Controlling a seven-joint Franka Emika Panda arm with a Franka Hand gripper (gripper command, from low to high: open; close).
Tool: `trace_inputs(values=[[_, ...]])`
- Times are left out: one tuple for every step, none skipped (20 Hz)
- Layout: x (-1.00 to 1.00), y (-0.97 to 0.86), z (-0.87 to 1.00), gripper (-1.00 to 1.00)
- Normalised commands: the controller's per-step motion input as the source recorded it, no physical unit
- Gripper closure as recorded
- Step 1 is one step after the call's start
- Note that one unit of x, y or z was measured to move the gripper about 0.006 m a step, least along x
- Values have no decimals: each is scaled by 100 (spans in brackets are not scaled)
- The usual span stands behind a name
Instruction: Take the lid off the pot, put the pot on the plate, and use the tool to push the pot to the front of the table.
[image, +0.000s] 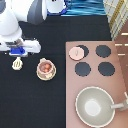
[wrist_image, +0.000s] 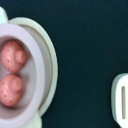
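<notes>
Pale-pink round pot (image: 45, 69) with short side tabs sits uncovered on the flat cream-yellow plate (image: 52, 75), toward the exterior view's right of my claw (image: 18, 54); two reddish-brown round pieces (wrist_image: 11, 71) lie inside it. My claw hangs at the exterior view's left, over the gap between the pot and the cream-white slotted spatula (image: 17, 64) on the black tabletop (image: 30, 105). Whether my claw is open or closed, I cannot tell. Well apart from my claw, the small pale-pink lid (image: 76, 52) with a centre knob rests on the pinkish-brown stove panel (image: 93, 59). Farther still, the large grey-beige sink (image: 94, 106) is empty.
</notes>
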Motion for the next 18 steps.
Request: trace_inputs(values=[[-66,-69,0,-100],[-65,-69,0,-100],[-66,-71,0,-100],[-66,-72,0,-100],[-65,-73,-4,-100],[-64,-74,-7,-100],[-64,-74,-7,-100],[-63,-75,-13,-100],[-62,-75,-22,-100],[-61,-76,-37,-100],[-58,-77,-49,-100],[-59,-76,-57,-100],[-59,-74,-61,-100],[-57,-66,-67,-100],[-55,-51,-73,-100],[-48,-37,-76,-100],[-47,-27,-82,-100],[-40,-14,-81,-100]])
